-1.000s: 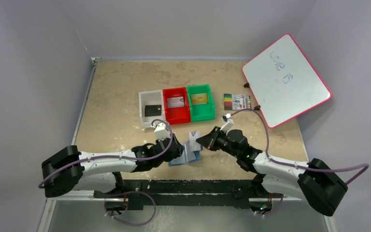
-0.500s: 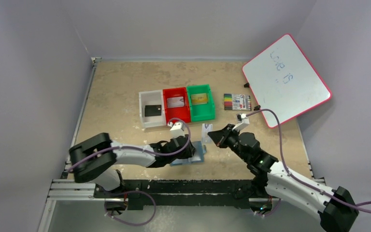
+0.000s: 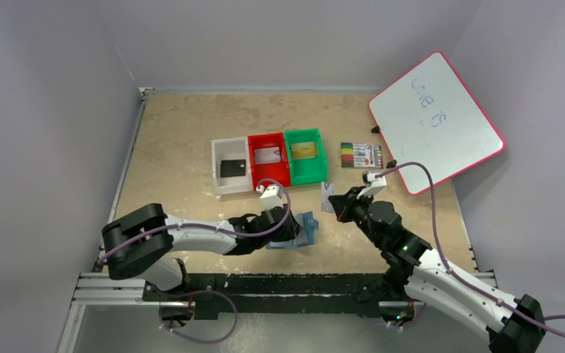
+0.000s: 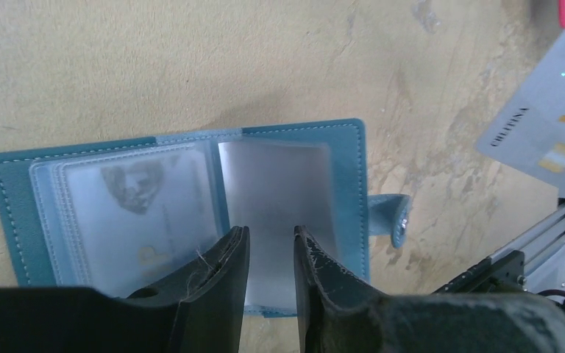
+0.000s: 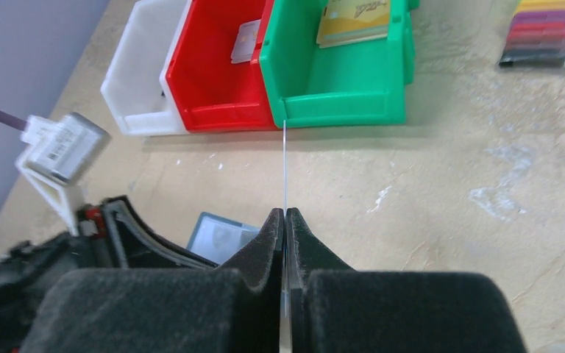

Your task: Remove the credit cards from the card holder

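Your left tool (image 4: 268, 234), jaws narrowly spread, bears down on the open holder (image 4: 176, 198), apparently pinning it to the surface (image 3: 184, 147) so a card can slide out without dragging it along. Your right tool (image 5: 285, 217) is pressed together on the edge of a silver-grey card (image 4: 552, 118), held upright and clear of the holder, near the bins (image 5: 221, 110). Each bin has one card, so this one looks bound there; another seems to remain in the holder's pockets.
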